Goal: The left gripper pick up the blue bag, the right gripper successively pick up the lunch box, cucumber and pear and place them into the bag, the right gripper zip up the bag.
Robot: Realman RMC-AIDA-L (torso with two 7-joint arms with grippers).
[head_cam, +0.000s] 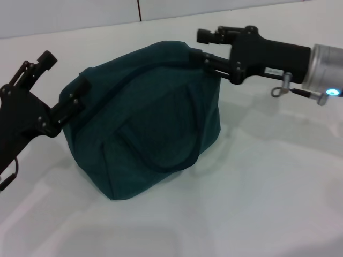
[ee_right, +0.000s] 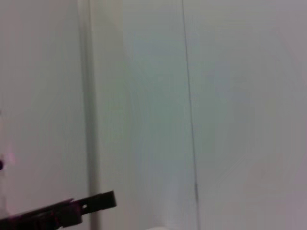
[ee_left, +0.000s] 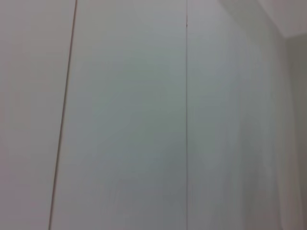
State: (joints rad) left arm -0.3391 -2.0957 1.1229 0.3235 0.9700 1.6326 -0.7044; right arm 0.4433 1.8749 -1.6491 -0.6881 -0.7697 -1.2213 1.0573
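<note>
The blue bag stands on the white table in the head view, bulging, with its top closed and one loop handle hanging down its front. My left gripper is at the bag's left end, open. My right gripper reaches in from the right and is part open at the bag's upper right end, where the top seam finishes; the zipper pull is hidden between its fingers. The lunch box, cucumber and pear are out of view. Neither wrist view shows the bag.
A white wall with a dark seam runs behind the table. Both wrist views face pale wall panels. A black bar crosses a corner of the right wrist view.
</note>
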